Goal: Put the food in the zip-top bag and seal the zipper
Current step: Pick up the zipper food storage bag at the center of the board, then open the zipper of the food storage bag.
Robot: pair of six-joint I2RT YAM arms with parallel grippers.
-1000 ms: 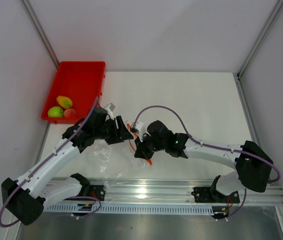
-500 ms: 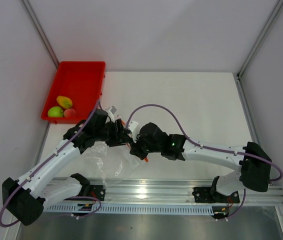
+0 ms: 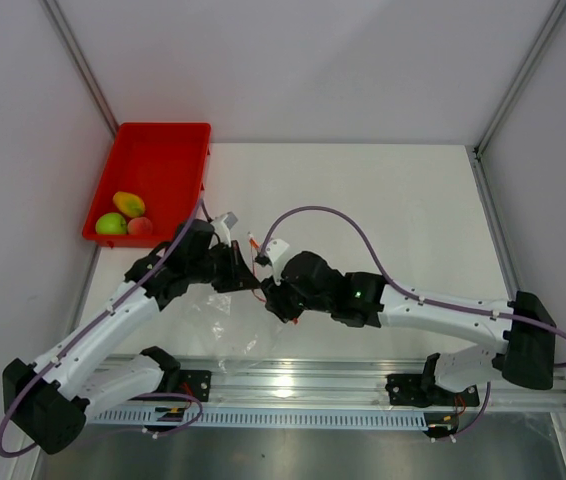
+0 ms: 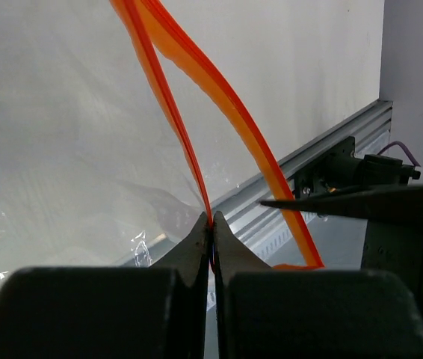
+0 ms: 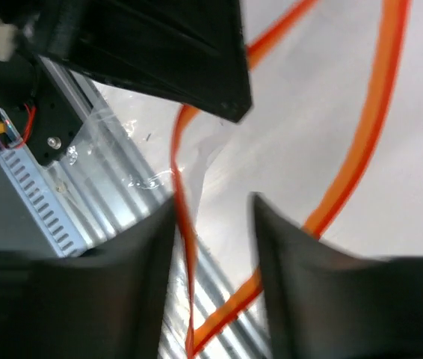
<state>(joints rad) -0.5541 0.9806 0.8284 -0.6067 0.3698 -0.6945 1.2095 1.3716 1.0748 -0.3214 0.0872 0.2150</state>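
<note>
Opening bag mouth, I reckon. Left claw (image 4: 212,224) clenched on one lip of zipper (image 4: 168,105). Right claw (image 5: 211,217) released, strip loose between jaws. Bag (image 3: 208,316) on surface (image 3: 383,200) between arms, fruit (image 3: 128,204) in tray (image 3: 158,165). Next: right pinches other lip, spread.

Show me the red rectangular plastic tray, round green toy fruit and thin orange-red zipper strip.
red rectangular plastic tray (image 3: 158,162): overhead view, bare floor.
round green toy fruit (image 3: 111,224): overhead view, its middle.
thin orange-red zipper strip (image 4: 226,112): left wrist view, wider band.

The tray (image 3: 163,150) sits far left on the tabletop (image 3: 383,200), three toy fruits (image 3: 126,215) in its near end; zip-top bag (image 3: 208,318) lies nearer, left of centre.
</note>
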